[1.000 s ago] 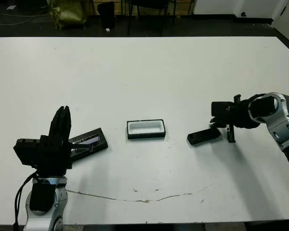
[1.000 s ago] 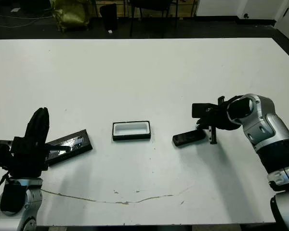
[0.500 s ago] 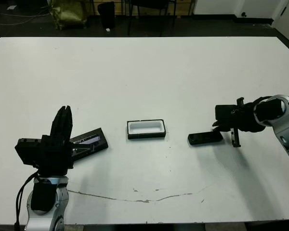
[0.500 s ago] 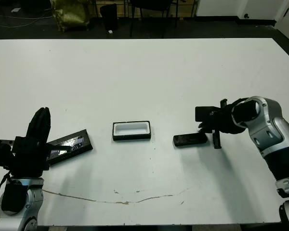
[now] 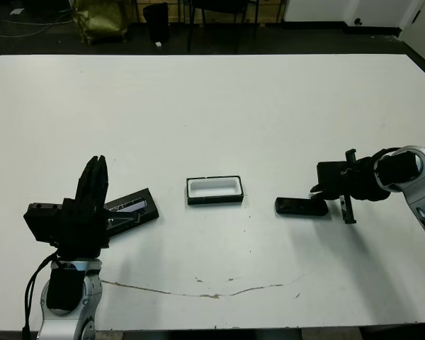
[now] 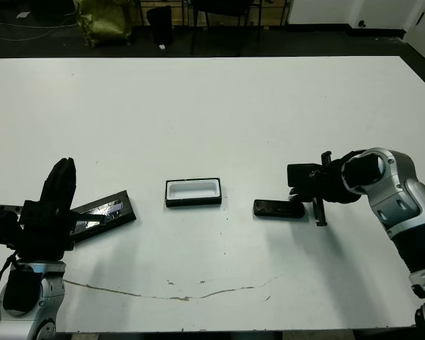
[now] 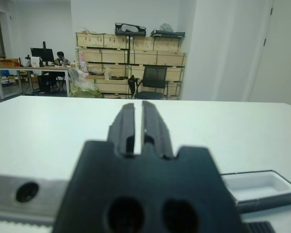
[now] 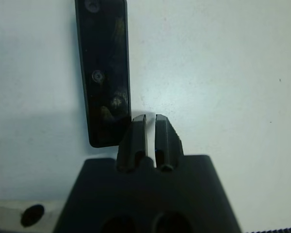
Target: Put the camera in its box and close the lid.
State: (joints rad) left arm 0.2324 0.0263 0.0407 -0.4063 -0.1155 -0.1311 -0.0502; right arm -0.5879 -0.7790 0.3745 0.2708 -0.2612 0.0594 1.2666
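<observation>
- The camera [image 5: 301,206] lies flat on the table [image 5: 219,106], to the right of the box [image 5: 214,190].
- The right gripper [image 8: 151,127], fingers pressed together and empty, hangs just beside the camera's right end.
- The box sits open at mid-table, white lining showing.
- The lid [image 5: 131,210] lies left of the box.
- The left gripper [image 7: 138,127], fingers pressed together, is raised near the lid.

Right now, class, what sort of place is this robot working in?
Probably a lab or workshop with office space: stacked wooden crates along the back wall, an office chair, and a desk with a monitor.
</observation>
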